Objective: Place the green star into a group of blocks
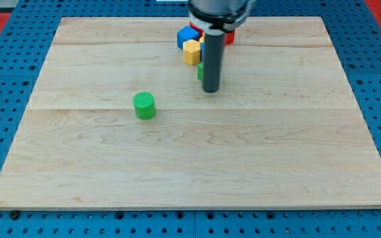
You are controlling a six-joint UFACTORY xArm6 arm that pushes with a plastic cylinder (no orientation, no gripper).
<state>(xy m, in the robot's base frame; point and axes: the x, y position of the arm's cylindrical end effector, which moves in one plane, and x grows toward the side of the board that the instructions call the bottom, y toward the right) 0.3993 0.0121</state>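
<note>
You are seeing only a green sliver (200, 71) peeking out left of the rod; its shape and heading cannot be told. My tip (210, 90) is moving just beside it, gripping nothing. Yellow (191, 51), blue (187, 36) and red (229, 36) blocks are clustering above. A green cylinder (144, 105) is standing well apart.

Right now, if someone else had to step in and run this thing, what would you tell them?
My tip is moving low over the board, just below the cluster at the view's top.
Cluster: blue block, yellow block, red block.
A green sliver, probably the green star, peeks out left of the rod, touching the yellow block.
Green cylinder sits alone, further left.
Left: confirm the star is nestled in.
</note>
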